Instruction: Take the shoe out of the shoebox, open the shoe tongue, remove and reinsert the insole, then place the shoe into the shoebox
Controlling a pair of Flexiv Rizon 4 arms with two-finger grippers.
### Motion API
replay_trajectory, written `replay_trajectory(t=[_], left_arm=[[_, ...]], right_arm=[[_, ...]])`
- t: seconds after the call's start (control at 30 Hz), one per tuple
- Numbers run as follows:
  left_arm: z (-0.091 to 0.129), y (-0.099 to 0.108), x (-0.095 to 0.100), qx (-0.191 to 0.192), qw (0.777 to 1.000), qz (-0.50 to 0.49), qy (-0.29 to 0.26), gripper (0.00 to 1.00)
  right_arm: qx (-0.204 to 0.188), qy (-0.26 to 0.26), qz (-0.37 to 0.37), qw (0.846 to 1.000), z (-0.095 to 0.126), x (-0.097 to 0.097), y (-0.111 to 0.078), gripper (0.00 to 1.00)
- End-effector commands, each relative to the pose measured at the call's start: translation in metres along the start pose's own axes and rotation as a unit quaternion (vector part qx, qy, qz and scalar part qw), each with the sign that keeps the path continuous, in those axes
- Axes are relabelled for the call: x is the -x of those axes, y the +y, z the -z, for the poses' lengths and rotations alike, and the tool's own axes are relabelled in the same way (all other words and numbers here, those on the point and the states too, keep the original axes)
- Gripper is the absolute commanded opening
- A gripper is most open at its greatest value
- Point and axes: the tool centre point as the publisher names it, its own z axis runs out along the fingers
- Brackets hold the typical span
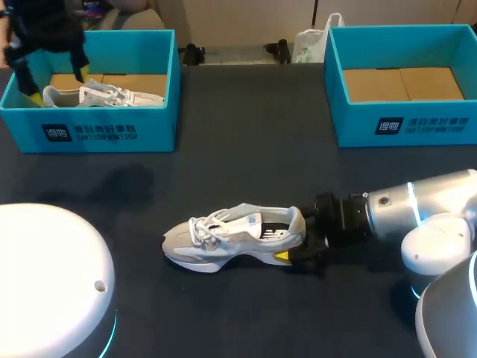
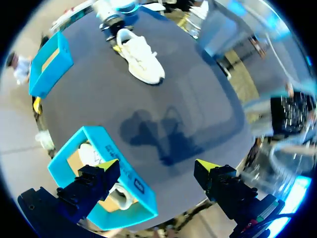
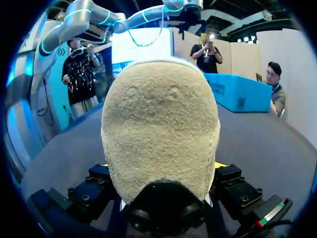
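Count: two shoes, two shoeboxes, two grippers.

The first shoe [image 1: 235,237] stands on its sole at mid-table [image 1: 246,149], outside both boxes, with its toe pointing away from the right gripper [image 1: 299,239]. That gripper pinches the heel from both sides; in the right wrist view the heel fills the space between the fingers.

The second shoe [image 1: 112,95] lies inside the left shoebox [image 1: 89,130]. The right shoebox [image 1: 406,123] shows only its cardboard floor.

The left gripper [image 2: 157,164] hangs above the left shoebox, fingers spread wide and touching nothing.
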Motion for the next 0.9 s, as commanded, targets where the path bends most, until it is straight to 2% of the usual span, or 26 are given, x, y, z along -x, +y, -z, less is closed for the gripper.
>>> replay_trajectory(t=[0.03,0.43,0.57,0.63,0.67,0.7,0.73,0.77,0.8,0.83,0.9], left_arm=[[-0.006,-0.045,-0.005,0.052,0.961,0.262,0.074,1.00],[-0.006,-0.045,-0.005,0.052,0.961,0.262,0.074,1.00],[-0.012,-0.070,-0.014,0.006,0.923,0.377,0.075,1.00],[-0.017,-0.087,-0.022,-0.015,0.896,0.439,0.063,1.00],[-0.018,-0.095,-0.023,-0.023,0.883,0.463,0.074,1.00],[-0.018,-0.095,-0.023,-0.023,0.883,0.463,0.074,1.00],[-0.021,-0.111,-0.028,-0.046,0.848,0.526,0.045,1.00],[-0.021,-0.117,-0.028,-0.050,0.834,0.548,0.040,1.00],[-0.022,-0.127,-0.026,-0.047,0.794,0.605,0.039,1.00],[-0.025,-0.140,-0.022,-0.028,0.746,0.666,0.012,1.00],[-0.025,-0.140,-0.022,-0.028,0.746,0.666,0.012,1.00]], right_arm=[[-0.003,0.000,0.000,1.000,0.000,-0.001,0.002,0.00],[-0.003,0.000,0.000,1.000,0.000,-0.001,0.002,0.00],[-0.003,0.000,0.000,1.000,0.000,-0.001,0.002,0.00],[-0.003,0.000,0.000,1.000,0.000,-0.001,0.002,0.00],[-0.003,0.000,0.000,1.000,0.000,-0.001,0.002,0.00],[-0.003,0.000,0.000,1.000,0.000,-0.001,0.002,0.00],[-0.003,0.000,0.000,1.000,0.000,-0.001,0.002,0.00],[-0.003,0.000,0.000,1.000,0.000,-0.001,0.002,0.00],[-0.003,0.000,0.000,1.000,0.000,-0.001,0.002,0.00],[-0.003,0.000,0.000,1.000,0.000,-0.001,0.002,0.00],[-0.003,0.000,0.000,1.000,0.000,-0.001,0.002,0.00]])
